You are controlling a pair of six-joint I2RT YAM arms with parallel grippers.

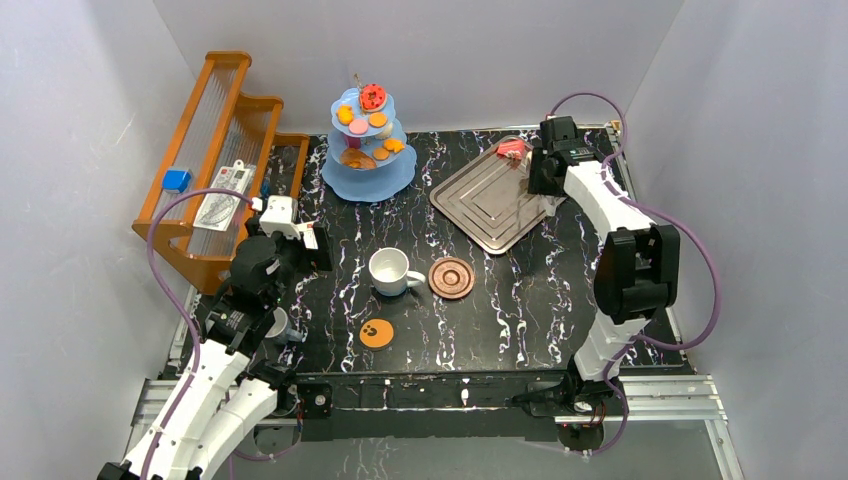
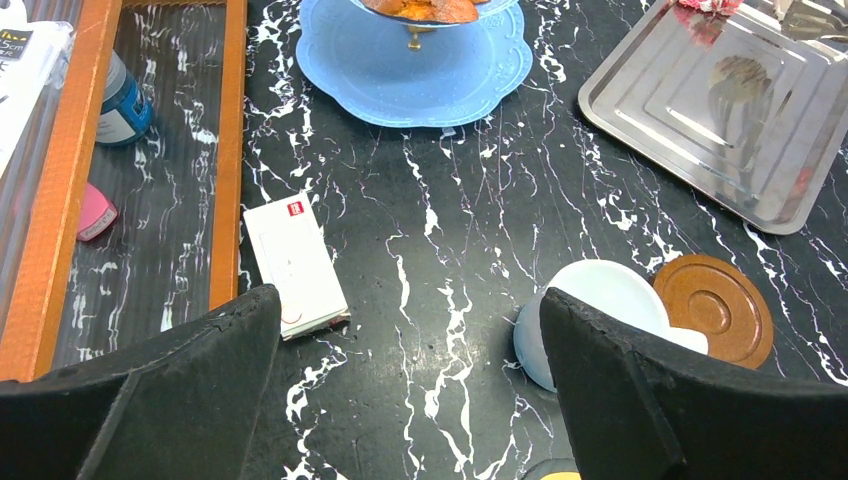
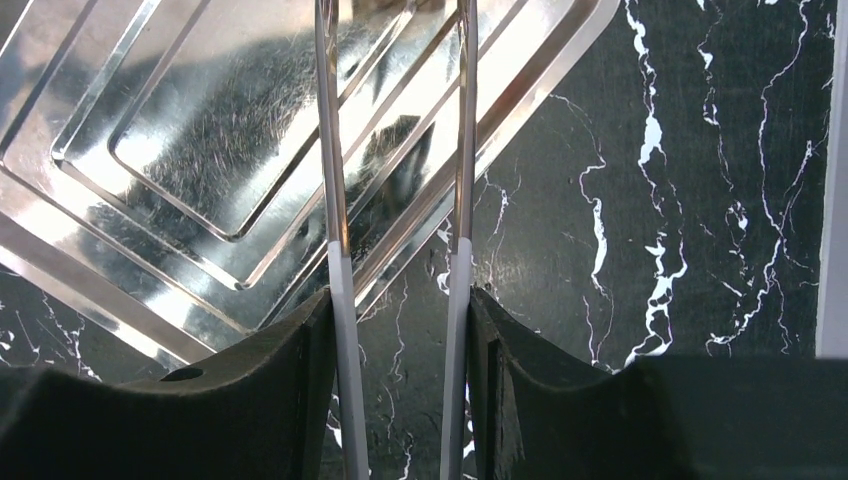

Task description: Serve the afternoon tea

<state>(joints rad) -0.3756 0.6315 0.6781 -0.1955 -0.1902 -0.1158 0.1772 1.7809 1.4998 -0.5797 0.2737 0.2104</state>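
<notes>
While my left gripper [image 2: 410, 300] hangs spread wide and empty, one paw-print coaster [image 1: 376, 333], one small grey cup [image 1: 279, 324], one white mug [image 1: 388, 270] and one brown saucer [image 1: 451, 277] sit nearest me, each cup apart from its base, not yet paired. Farther off, my right gripper [image 3: 398, 300] squeezes one pair of tongs [image 3: 335, 200] over the single silver tray [image 1: 480, 200], evidently for the one red pastry [image 1: 512, 149] at its far corner. It is bound, I judge, for the one three-tier blue stand [image 1: 368, 175].

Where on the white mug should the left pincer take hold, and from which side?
The rim wall of the white mug, from above on its left side, one finger inside. It stands upright with an open mouth, and its handle points right, toward the brown saucer.
</notes>
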